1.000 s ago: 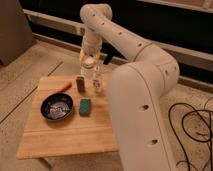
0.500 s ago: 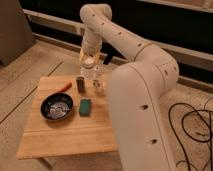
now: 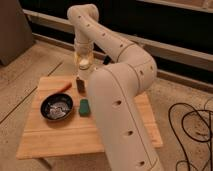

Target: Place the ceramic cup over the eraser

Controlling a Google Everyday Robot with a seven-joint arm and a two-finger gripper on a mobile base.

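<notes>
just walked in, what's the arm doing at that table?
The robot's hand is over the far side of the wooden table, closed on the small pale ceramic cup. The cup hangs in the air just above the small dark upright eraser block and is not yet over it. A round black bowl, a flat teal-green pad and an orange carrot-like piece lie nearby on the table.

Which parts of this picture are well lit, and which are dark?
Camera view: table and arm brightly lit; background dark; pale glare inside the black bowl; the gripper, holding the ceramic cup above the eraser, catches light.
</notes>
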